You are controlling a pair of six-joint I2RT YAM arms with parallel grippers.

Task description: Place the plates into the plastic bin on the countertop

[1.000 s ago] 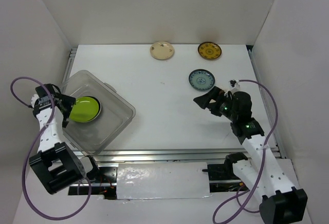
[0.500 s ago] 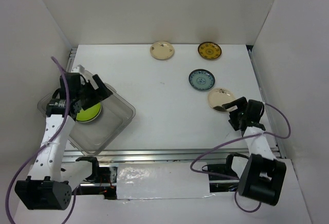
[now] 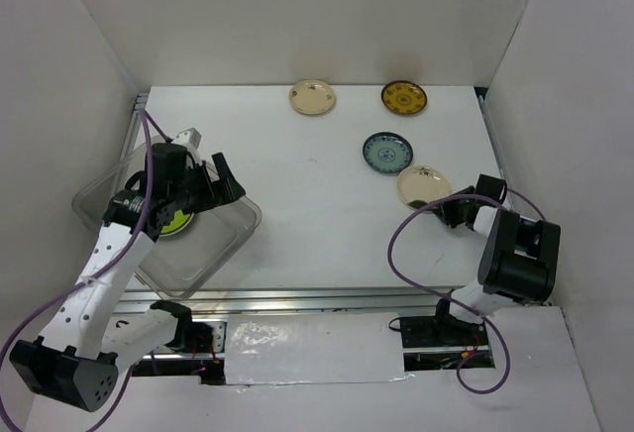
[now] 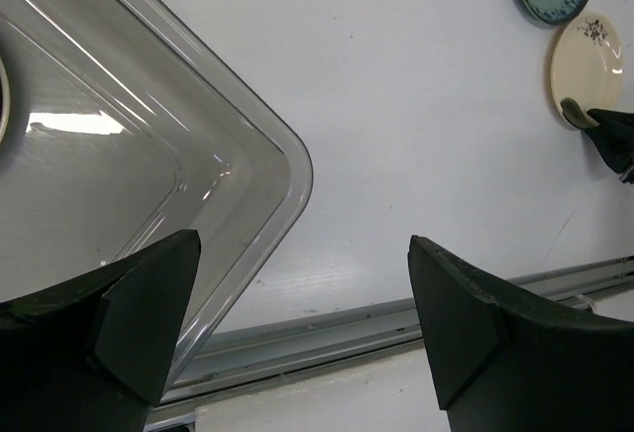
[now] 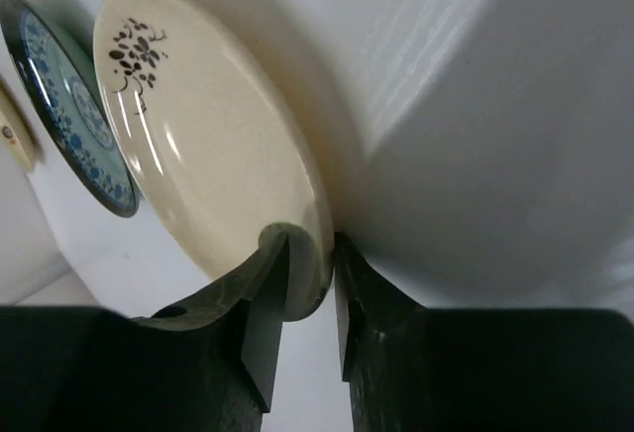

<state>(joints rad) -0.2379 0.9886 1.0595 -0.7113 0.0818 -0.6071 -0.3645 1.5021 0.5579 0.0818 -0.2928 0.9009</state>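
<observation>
My right end effector [image 5: 309,264] pinches only the cream plate [image 5: 208,145] by its rim, left end effector [image 4: 303,244] open; lifting may slip it.

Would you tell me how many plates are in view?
6: cream plate and mustard plate at the far edge, teal plate nearer, flowered plate pinched by the right gripper, lime plate and another under it in the bin; left arm may hide more.

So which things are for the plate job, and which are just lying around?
For the job: flowered cream plate, pinched by the right fingers; teal plate; back cream plate; mustard plate; lime green plate and another under it inside the plastic bin; countertop.
Just lying about: purple cables; shiny white sheet below the rail.
</observation>
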